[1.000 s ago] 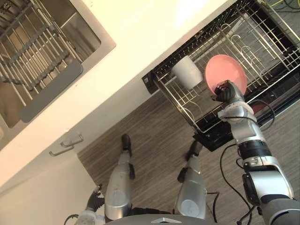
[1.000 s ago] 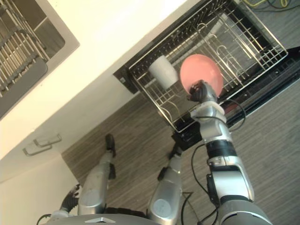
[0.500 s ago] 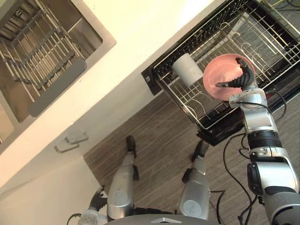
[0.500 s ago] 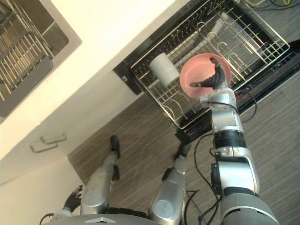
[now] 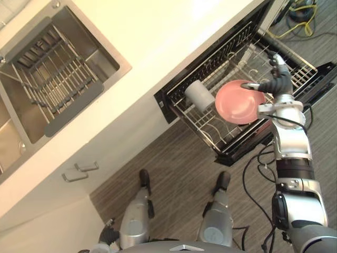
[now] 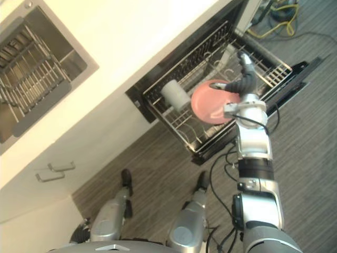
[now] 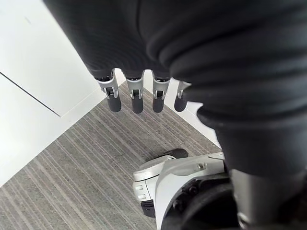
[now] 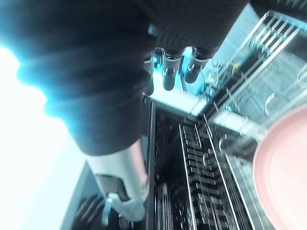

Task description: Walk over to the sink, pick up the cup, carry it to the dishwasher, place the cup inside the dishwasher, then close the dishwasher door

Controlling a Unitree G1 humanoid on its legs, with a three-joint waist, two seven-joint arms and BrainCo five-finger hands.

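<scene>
r hand [image 5: 274, 83] fingers straight, gripping nothing; l hand [image 7: 135, 98] loose. rack [image 5: 237, 52] w/ white cup [image 5: 199, 95], pink plate [image 5: 239, 103] sticks out: door [image 5: 242, 152] may jam.

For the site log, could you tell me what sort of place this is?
Most likely a kitchen: a steel sink set in a pale counter, and an open dishwasher whose rack holds a white cup and a pink dish.

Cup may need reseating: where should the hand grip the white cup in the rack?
Probably round its side wall, coming from above: the white cup lies on its side in the rack, wires beneath, the pink bowl close beside it.
</scene>
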